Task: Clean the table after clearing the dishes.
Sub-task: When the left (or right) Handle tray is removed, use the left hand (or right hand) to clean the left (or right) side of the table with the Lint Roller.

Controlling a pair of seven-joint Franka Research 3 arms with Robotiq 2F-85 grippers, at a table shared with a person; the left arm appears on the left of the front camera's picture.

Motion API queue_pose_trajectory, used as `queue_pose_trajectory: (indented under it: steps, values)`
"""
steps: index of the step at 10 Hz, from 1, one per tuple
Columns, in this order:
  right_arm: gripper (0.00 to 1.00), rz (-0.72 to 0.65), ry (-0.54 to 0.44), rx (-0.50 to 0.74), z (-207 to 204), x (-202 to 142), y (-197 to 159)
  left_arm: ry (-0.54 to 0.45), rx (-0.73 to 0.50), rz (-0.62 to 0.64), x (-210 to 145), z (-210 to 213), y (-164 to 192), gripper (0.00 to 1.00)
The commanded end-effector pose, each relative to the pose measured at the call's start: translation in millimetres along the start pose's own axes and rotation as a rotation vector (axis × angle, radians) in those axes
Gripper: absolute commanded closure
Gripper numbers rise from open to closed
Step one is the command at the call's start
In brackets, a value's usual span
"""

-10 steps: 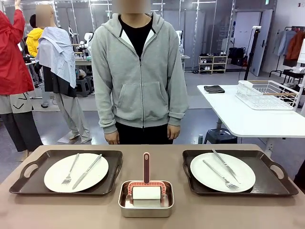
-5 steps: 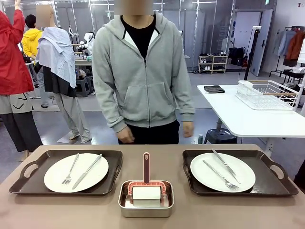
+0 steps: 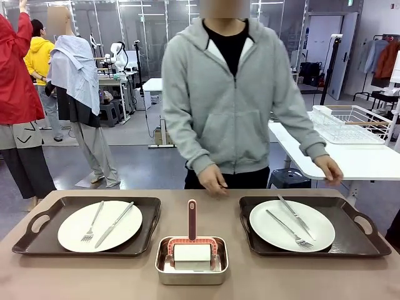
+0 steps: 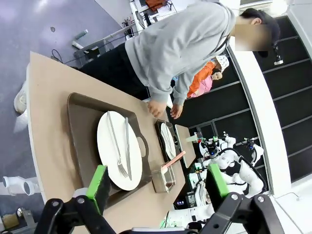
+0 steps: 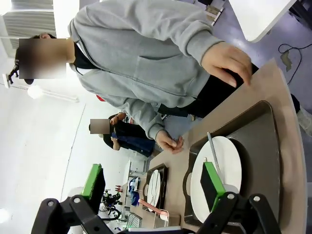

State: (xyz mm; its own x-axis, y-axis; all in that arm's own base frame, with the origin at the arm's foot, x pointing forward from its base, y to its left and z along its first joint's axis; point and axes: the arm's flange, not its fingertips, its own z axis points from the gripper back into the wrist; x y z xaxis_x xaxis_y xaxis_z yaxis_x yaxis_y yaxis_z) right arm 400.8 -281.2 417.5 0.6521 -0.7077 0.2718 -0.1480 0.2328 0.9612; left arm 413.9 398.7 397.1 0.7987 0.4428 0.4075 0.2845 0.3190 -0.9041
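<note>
The left gripper (image 4: 157, 181) has its green-padded fingers spread wide with nothing between them, and the right gripper (image 5: 152, 184) is spread and empty too. On the near edge of the matte taupe table (image 3: 281, 282), a small rectangular steel pan (image 3: 164, 270) sits where it sat a second ago, holding a white roller (image 3: 192, 253) with a pinkish-red handle (image 3: 192, 219). To its left, a dark handled tray (image 3: 149, 207) bears a round, glossy white plate (image 3: 70, 232) with a steel fork (image 3: 92, 224) and knife (image 3: 116, 223) laid across it. To its right, a second tray (image 3: 351, 242) holds a second plate (image 3: 320, 226) with a second fork (image 3: 286, 228) and second knife (image 3: 294, 215). None of these has moved. The person in the grey zip hoodie (image 3: 237, 106), who stood behind the middle of the table, is now shifted toward the right tray and leaning. One hand (image 3: 214, 181) is near the table's far edge and the other hand (image 3: 329, 170) is out past the tray's far corner. Behind stands a white table (image 3: 350, 164) with a wire basket (image 3: 350, 124).
</note>
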Motion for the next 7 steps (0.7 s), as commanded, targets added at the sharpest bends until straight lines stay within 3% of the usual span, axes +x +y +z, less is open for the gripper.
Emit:
queue_pose_trajectory:
  steps: [1, 7]
  values:
    - [0.0, 0.002, 0.001, 0.009, 2.0, -0.6, 3.8, 0.003, 0.01, -0.002, -0.6, 2.9, -1.1, 0.0]
    - [0.0, 0.002, 0.001, 0.009, 2.0, -0.6, 3.8, 0.003, 0.01, -0.002, -0.6, 2.9, -1.1, 0.0]
